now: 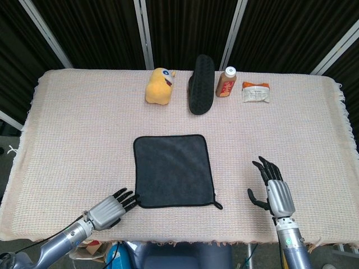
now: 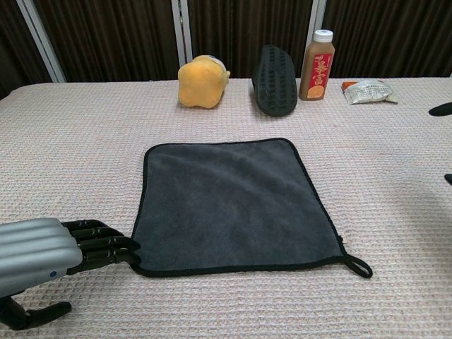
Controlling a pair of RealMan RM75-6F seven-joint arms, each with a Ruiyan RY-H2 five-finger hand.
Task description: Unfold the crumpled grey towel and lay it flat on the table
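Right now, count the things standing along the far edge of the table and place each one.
4, in a row from left to right: yellow plush toy, black shoe standing on its side, brown bottle, and snack packet. Nothing seems hidden behind them.

You get even, diffuse light from above in both views, bright on the bench (image 1: pixel 67 129) and dim behind it. Shadows stay soft and short. No glare or motion blur. In the chest view, your left hand (image 2: pixel 35 258) looms slightly soft up close.
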